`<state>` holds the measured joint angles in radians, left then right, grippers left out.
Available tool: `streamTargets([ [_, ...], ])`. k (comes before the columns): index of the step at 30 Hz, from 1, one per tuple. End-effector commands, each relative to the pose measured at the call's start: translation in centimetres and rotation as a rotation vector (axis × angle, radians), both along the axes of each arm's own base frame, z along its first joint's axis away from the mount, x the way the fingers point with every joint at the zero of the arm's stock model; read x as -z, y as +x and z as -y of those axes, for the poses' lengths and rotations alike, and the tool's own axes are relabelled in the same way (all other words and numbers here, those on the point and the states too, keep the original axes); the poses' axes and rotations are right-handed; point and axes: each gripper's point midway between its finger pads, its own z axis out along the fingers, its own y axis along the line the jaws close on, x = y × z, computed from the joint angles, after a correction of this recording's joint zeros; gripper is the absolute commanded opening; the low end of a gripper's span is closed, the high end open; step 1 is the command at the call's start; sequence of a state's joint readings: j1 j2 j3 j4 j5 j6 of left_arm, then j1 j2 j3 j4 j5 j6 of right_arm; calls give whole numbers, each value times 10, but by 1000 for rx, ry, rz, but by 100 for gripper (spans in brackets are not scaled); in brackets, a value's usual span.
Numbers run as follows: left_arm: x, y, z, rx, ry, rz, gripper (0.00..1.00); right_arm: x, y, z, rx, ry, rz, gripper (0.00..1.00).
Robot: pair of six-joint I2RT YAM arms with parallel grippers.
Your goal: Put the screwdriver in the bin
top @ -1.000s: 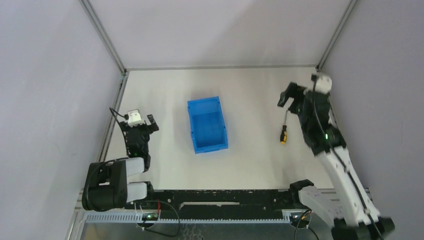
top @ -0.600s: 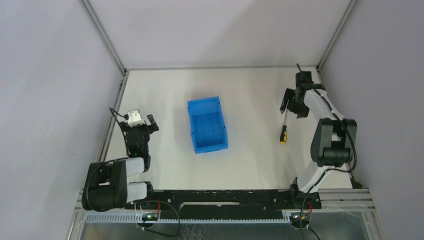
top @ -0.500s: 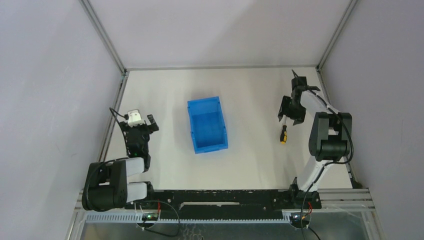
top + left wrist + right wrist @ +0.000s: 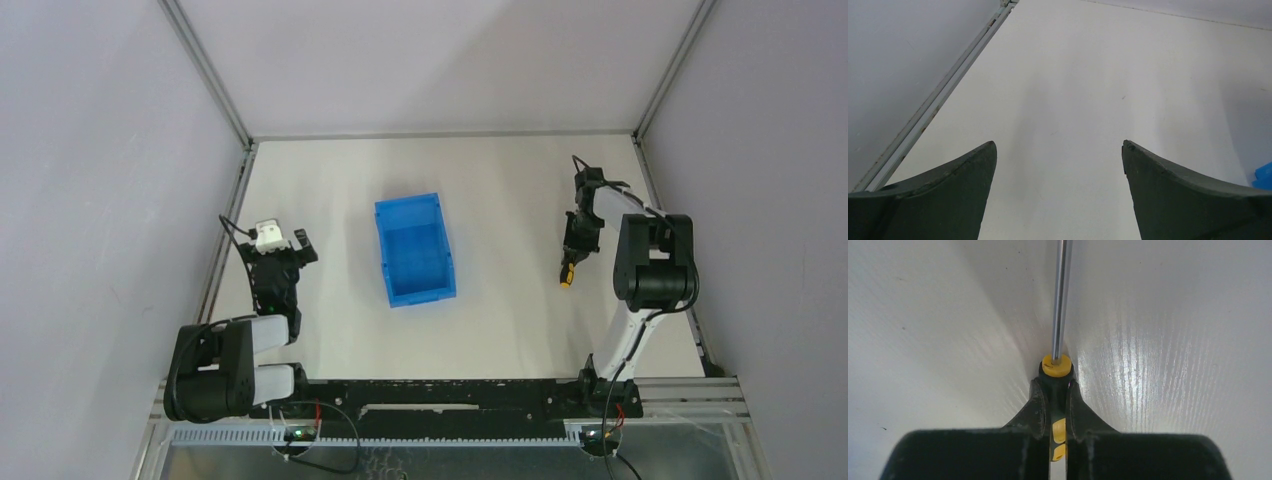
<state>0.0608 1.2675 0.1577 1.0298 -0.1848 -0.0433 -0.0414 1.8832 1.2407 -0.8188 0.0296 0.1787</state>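
The screwdriver [image 4: 1058, 365] has a yellow and black handle and a thin metal shaft, and lies on the white table at the right. My right gripper [image 4: 1054, 386] is shut on the screwdriver's handle, with the shaft pointing away from the wrist camera. From above, the right gripper [image 4: 574, 245] sits low over the screwdriver [image 4: 567, 276], whose handle end shows below the fingers. The blue bin [image 4: 414, 250] stands open-topped mid-table, well to the left of the screwdriver. My left gripper [image 4: 1059, 150] is open over bare table; from above the left gripper [image 4: 285, 238] rests at the left side.
Grey walls with metal frame rails [image 4: 210, 70] enclose the white table on three sides. A rail [image 4: 943, 92] runs along the table's left edge near the left gripper. A corner of the bin [image 4: 1264, 175] shows at the right of the left wrist view.
The right arm swung down from a raised pose to the table, and its gripper went from open to shut on the screwdriver's handle. The left arm and the bin have not moved.
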Motion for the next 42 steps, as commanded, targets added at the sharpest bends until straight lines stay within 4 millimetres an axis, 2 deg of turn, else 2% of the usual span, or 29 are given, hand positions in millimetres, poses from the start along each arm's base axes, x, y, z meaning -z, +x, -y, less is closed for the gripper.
streamTargets([
  [1,-23,9,0,-1,21,64,100,-14,10,7,-30,-57,27,0],
  [4,-23,9,-1,-1,21,64,100,-54,13,6,-38,-66,61,0],
  [6,-23,9,-1,-1,21,63,100,-79,7,3,-51,-67,49,0],
  [9,-23,9,0,0,21,64,100,-104,-3,2,-53,-82,19,0],
  [13,-23,9,-1,-1,21,64,100,-122,-13,-11,-75,-94,6,0],
  [18,-23,9,0,-1,21,62,100,-133,-12,-33,-82,-60,40,0],
  [21,-23,9,0,-1,21,64,100,-139,-7,-64,-121,-8,96,0],
  [28,-23,9,0,-1,21,64,100,-147,-6,-166,-339,41,153,0],
  [32,-23,9,0,-1,21,64,100,-156,-17,-244,-530,92,182,0],
  [37,-23,9,-1,-1,21,63,100,-173,-31,-323,-725,147,242,0],
  [40,-23,9,0,-1,21,64,100,-174,-35,-347,-804,153,264,0],
  [42,-23,9,-1,-2,21,64,100,-168,-30,-354,-827,141,272,0],
])
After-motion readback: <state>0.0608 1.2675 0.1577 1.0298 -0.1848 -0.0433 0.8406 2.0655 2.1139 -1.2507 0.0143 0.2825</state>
